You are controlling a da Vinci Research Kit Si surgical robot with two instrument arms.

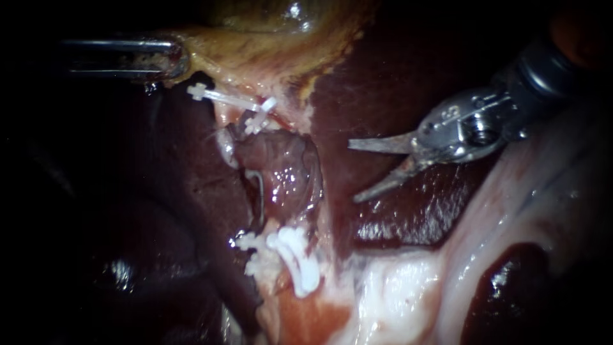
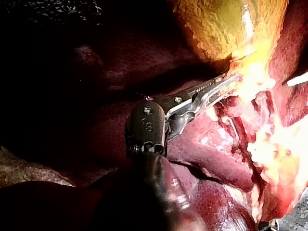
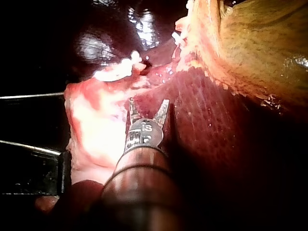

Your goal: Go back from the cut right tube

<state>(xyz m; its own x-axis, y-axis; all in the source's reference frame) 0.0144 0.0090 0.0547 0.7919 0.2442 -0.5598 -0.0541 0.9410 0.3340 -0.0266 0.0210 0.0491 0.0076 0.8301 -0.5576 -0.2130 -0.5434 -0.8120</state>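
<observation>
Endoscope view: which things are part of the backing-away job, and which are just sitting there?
Part of the job:
right instrument, open over the liver
upper white clips
lower white clips

Just there:
left instrument, gripping the gallbladder at its edge
liver

Liver (image 1: pixel 396 89) — gallbladder (image 1: pixel 268 45) resting on it.
</observation>
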